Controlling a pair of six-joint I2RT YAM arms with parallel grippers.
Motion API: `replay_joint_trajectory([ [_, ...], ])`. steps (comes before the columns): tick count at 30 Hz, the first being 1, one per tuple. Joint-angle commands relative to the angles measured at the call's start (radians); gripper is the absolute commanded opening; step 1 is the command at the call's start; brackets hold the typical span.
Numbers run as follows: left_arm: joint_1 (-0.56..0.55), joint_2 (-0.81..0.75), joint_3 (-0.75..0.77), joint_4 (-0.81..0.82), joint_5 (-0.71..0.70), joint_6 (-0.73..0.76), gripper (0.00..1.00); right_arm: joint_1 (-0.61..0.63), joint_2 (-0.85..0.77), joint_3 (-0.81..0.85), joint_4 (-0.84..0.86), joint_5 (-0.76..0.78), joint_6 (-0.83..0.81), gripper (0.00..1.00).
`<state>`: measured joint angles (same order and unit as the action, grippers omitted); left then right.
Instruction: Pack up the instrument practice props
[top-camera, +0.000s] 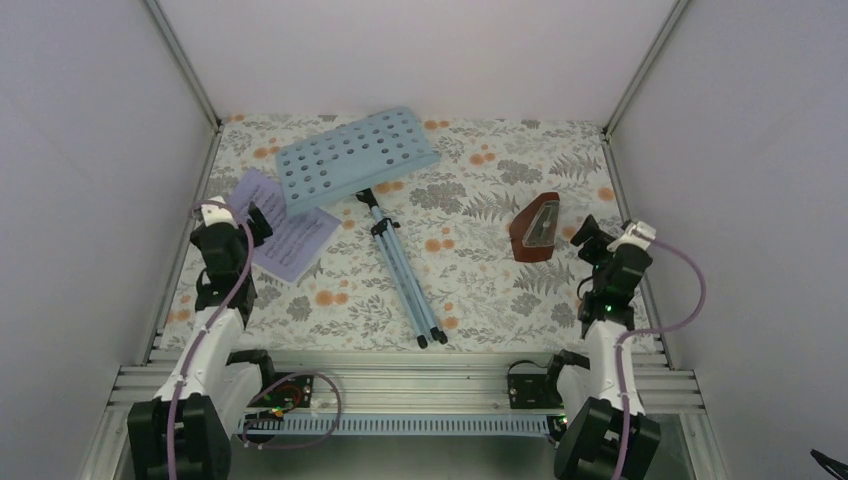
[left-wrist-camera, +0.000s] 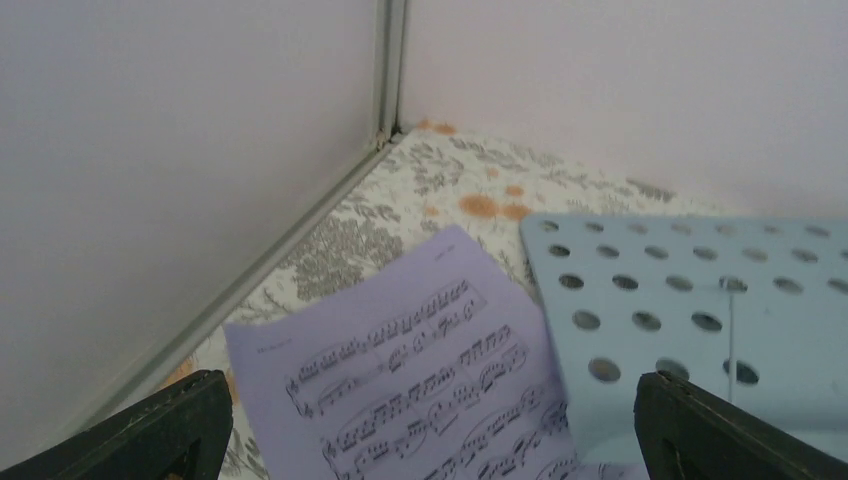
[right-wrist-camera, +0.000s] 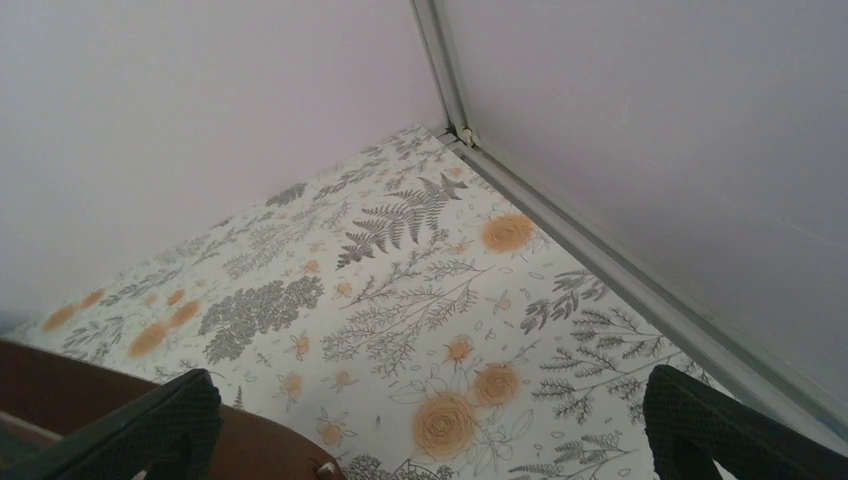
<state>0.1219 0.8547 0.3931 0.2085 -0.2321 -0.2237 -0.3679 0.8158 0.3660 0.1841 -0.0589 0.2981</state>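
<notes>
Top external | left gripper (top-camera: 260, 224) spread, empty; sheet music (top-camera: 295, 240) just ahead, partly under music stand plate (top-camera: 355, 155) | right gripper (top-camera: 585, 238) spread, empty; metronome (top-camera: 537, 228) just left | risk: pinching flat sheet music may crumple it; nudged metronome may slide

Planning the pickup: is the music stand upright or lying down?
Lying down: the music stand lies lengthwise on the table, legs folded.

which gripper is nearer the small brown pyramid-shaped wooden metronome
Right. The right gripper sits just beside the metronome; the left gripper is far off, at the lilac sheet-music page.
</notes>
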Motion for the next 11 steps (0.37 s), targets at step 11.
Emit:
replay_joint_trajectory([
  [11,-0.026,0.174,-0.155,0.481,0.108,0.116,1.0,0.009,0.12,-0.205,0.542,0.026,-0.017,1.0],
])
